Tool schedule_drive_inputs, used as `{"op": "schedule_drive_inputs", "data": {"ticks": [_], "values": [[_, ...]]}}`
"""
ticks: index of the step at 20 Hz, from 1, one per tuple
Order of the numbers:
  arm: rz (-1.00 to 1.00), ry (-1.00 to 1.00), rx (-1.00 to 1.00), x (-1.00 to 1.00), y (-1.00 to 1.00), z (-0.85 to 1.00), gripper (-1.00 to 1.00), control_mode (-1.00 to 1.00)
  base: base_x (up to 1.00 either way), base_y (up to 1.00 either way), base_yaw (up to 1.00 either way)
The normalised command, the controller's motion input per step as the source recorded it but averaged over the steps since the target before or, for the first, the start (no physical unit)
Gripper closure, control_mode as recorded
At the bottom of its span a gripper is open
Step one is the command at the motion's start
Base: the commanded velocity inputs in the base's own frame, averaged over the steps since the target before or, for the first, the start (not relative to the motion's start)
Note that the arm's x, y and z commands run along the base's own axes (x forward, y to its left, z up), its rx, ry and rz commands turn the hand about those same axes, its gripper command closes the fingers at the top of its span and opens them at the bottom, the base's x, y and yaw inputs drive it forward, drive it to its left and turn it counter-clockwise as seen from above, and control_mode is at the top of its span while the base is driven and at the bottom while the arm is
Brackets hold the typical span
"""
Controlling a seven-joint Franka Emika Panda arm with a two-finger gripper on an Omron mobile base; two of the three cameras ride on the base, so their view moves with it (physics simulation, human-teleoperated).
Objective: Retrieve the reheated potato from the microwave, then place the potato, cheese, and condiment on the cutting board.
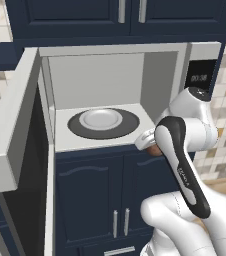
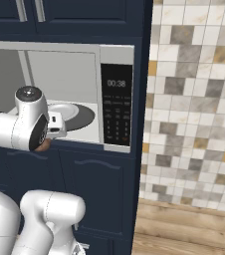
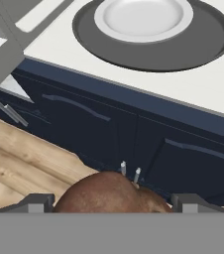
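The potato (image 3: 111, 193) is seen in the hand view as a reddish-brown lump lying between the two dark finger tips of the gripper (image 3: 112, 202), which stand wide apart on either side of it and are closed on it. In the left base view the potato (image 1: 154, 149) is glimpsed just beyond the front edge of the microwave (image 1: 110, 90), tucked behind the dark-banded forearm; in the right base view a small brown sliver of it (image 2: 45, 145) is seen under the wrist, outside the oven cavity and above the blue cabinet doors (image 2: 84, 189). The microwave door (image 1: 10, 130) is swung open to the left. Inside, the white plate (image 1: 101, 119) is seen resting on the dark turntable (image 1: 130, 127), with nothing on it. The arm is bent sharply, with the elbow raised in front of the keypad panel (image 2: 116, 107) and the hand held low at the cavity's front right corner. The hand is angled so that the cabinet fronts and a strip of wooden floor (image 3: 20, 168) are looked down upon past the potato.
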Motion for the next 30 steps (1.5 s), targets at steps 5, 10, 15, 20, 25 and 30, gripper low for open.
{"op": "schedule_drive_inputs", "data": {"ticks": [5,10,15,20,25,30], "values": [[0.0,0.0,0.0,0.0,0.0,0.0,1.0,1.0,-0.39,0.0,0.0],[0.0,0.0,0.0,0.0,0.0,0.0,1.0,1.0,-0.57,-0.01,0.0],[0.0,0.0,0.0,0.0,0.0,0.0,1.0,1.0,-0.52,-0.07,0.02],[0.0,0.0,0.0,0.0,0.0,0.0,1.0,1.0,-0.51,-0.19,0.4],[0.0,0.0,0.0,0.0,0.0,0.0,1.0,1.0,-0.51,-0.23,0.6],[0.0,0.0,0.0,0.0,0.0,0.0,1.0,1.0,-0.55,-0.25,0.63]]}}
